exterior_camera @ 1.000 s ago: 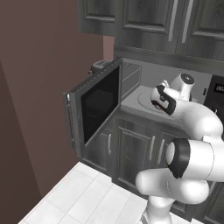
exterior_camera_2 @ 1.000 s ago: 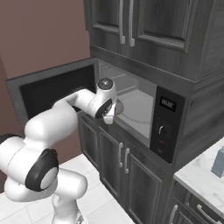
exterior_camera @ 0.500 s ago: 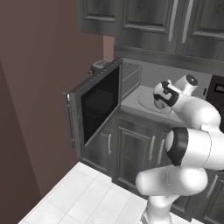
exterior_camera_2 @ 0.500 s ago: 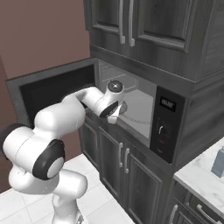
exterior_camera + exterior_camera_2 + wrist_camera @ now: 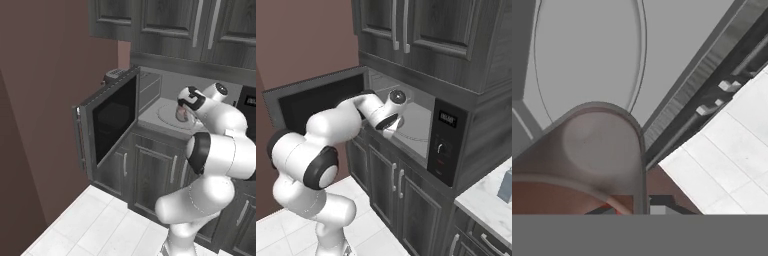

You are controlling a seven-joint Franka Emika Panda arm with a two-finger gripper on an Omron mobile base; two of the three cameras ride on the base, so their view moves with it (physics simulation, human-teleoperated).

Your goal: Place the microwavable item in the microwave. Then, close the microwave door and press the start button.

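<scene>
**Cup held at the oven mouth, turntable ahead and below**

The gripper (image 5: 184, 111) is closed on the cup (image 5: 587, 155), a squat brownish-pink cylinder. In the left base view the cup shows as a small pinkish shape (image 5: 181, 114) just under the wrist, at the front of the microwave (image 5: 421, 117) opening. It is carried, not resting on anything.

**Key relation.** The turntable plate (image 5: 587, 55) lies directly beyond the cup along the gripper's line of sight, a pale round disc on the oven floor. The cup sits above the front part of the floor, close to the front sill (image 5: 702, 85); the plate's centre is further in. The coming move is judged to be a short advance inward followed by a lowering onto the plate. The cup is squat, so its long axis matters little; whether it hangs upright cannot be told from these views.

**Edges and clearance.**
- The microwave door (image 5: 112, 120) stands swung wide to the arm's left, well apart from the gripper.
- The control panel (image 5: 445, 142) flanks the opening on the right; the wrist is well away from it in the right base view.
- The cabinet (image 5: 421, 35) above limits upward room; the cavity roof is low over the wrist.
- The sill is the nearest edge under the cup; floor tiles (image 5: 727, 155) show beyond it.
</scene>
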